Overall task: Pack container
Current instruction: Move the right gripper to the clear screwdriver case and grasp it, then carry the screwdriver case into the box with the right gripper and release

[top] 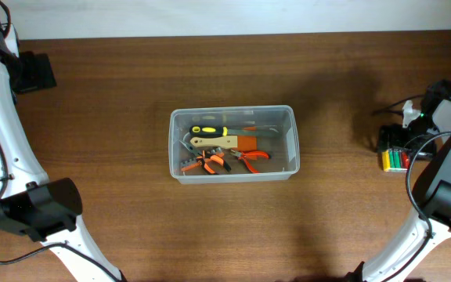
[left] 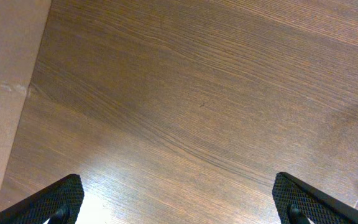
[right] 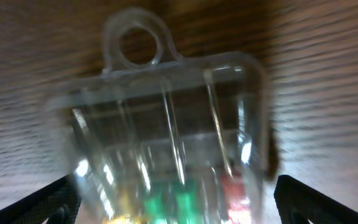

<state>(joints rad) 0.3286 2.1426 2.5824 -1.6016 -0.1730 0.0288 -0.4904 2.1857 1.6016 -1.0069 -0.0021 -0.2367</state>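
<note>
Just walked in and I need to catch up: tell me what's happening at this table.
The right gripper hangs open over the small clear screwdriver case near the right edge of the table, fingers either side, not gripping; that view is blurred. The container at mid-table holds orange-handled pliers and a yellow-handled screwdriver. The left gripper is open above bare wood, holding nothing.

Under your left claw the surface lies bare between its spread fingers; a pale strip borders it at the claw's left. A clear case fills the gap just ahead of your right claw. Between both claws stands the container, tools covering its floor except the end nearer your right claw.
</note>
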